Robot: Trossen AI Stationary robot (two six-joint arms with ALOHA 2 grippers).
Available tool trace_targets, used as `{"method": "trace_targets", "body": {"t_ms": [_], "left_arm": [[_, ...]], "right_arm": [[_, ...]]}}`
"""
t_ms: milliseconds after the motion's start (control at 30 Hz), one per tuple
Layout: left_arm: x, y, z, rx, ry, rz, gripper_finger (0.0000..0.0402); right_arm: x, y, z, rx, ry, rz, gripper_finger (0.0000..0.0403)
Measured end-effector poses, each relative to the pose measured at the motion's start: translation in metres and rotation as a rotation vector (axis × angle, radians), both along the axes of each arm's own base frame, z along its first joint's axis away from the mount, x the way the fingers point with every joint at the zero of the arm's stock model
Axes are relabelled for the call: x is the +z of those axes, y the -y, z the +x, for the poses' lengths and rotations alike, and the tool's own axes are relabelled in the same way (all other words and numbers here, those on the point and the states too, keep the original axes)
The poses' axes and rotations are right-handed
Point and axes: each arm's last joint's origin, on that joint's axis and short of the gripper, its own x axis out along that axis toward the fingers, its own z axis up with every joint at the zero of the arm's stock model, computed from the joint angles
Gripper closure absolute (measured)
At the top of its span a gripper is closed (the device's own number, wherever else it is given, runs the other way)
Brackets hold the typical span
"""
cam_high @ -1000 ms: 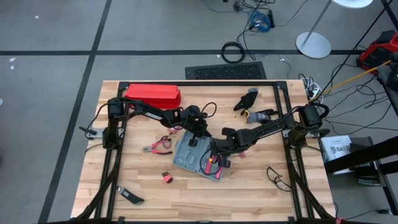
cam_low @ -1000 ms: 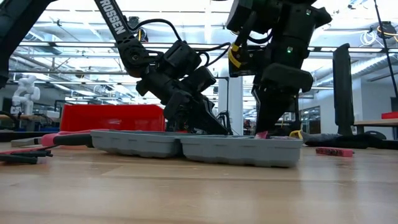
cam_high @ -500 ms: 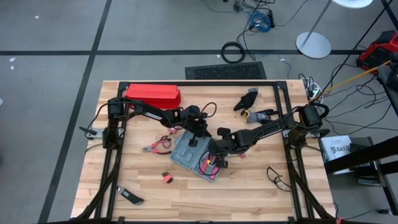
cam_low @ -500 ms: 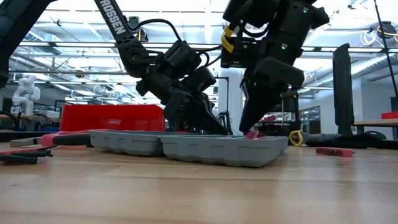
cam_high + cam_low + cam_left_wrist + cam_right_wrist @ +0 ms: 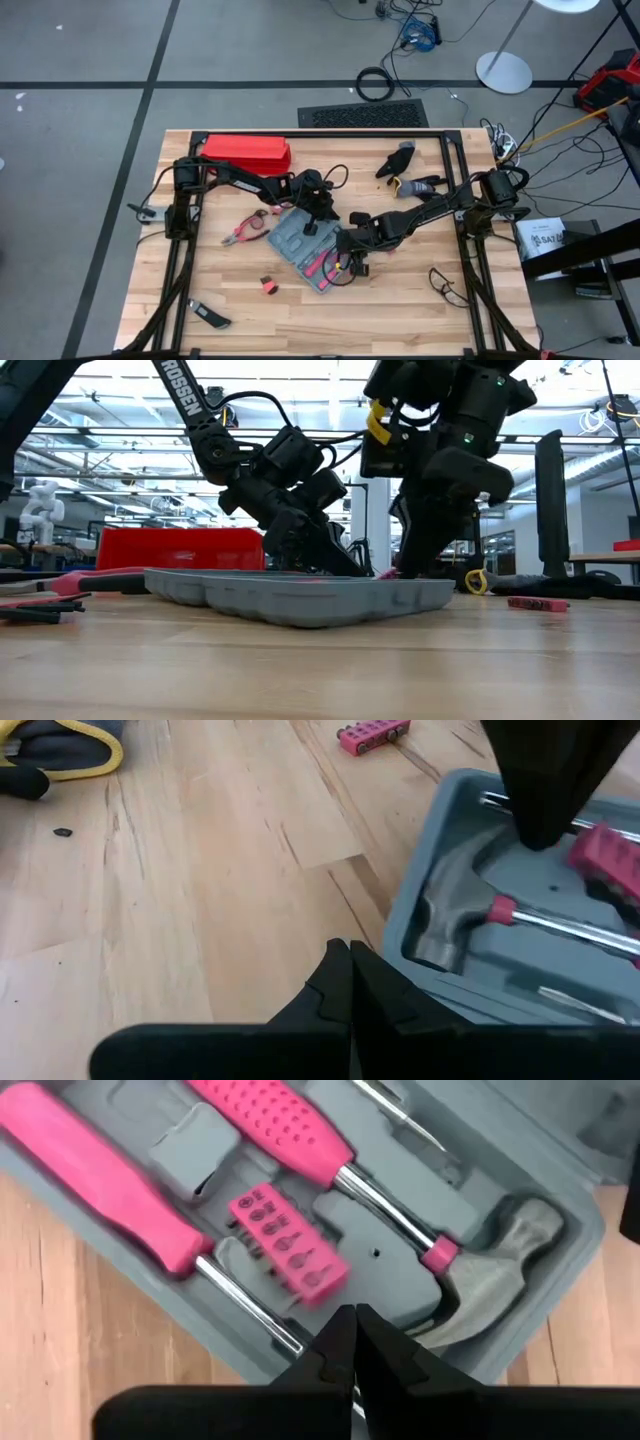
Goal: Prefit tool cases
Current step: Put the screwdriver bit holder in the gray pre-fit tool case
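Since the earlier frames the flat blue-grey plastic clamshell tool case point(image 5: 308, 248) has swung round on the wooden table point(image 5: 430, 310), its long axis now running more diagonally.

From above, the case lies open near the table's middle, between the two arms. The left gripper point(image 5: 309, 226) presses at its far edge and the right gripper point(image 5: 345, 262) sits at its near right edge, both with fingers together and neither clamped on anything. A bright red box point(image 5: 246, 152) stands well apart at the far left.

At table height, the case point(image 5: 300, 596) rests flat, its thin walls low. It looks light and stiff, and it probably slides easily on the smooth wood.

Past the left wrist's closed fingers point(image 5: 345, 985), a steel-headed hammer with a pink collar point(image 5: 455, 915) sits in a grey recess; the other arm's dark fingers dip into the tray.

Past the right wrist's closed fingers point(image 5: 345, 1342), a pink-handled screwdriver point(image 5: 280, 1130) and a pink bit holder point(image 5: 288, 1248) fill moulded recesses. Pushing low on the rim, or pinching a wall, seems the best hold; the loose tools could rattle out if it tips.
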Motion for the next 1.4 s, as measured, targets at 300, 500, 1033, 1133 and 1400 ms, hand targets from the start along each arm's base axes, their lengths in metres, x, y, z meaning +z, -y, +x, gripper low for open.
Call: {"method": "trace_targets", "body": {"t_ms": [300, 500, 1033, 1133, 1400], "left_arm": [[0.0, 0.0, 0.0, 0.001, 0.0, -0.001, 0.0402], [0.001, -0.003, 0.0, 0.007, 0.009, 0.001, 0.0402], [0.003, 0.004, -0.009, -0.109, -0.08, -0.117, 0.0402], [0.021, 0.004, -0.012, -0.105, -0.047, -0.107, 0.0402], [0.035, 0.026, -0.04, -0.277, -0.254, -0.249, 0.0402]], "right_arm": [[0.011, 0.0, -0.006, 0.031, 0.03, -0.126, 0.0403], [0.027, 0.002, -0.01, 0.084, 0.072, -0.159, 0.0402], [0.016, -0.015, -0.009, 0.22, 0.05, -0.219, 0.0403], [0.017, -0.013, -0.009, 0.193, 0.053, -0.213, 0.0403], [0.016, -0.03, -0.014, 0.144, 0.057, -0.149, 0.0403]]}}
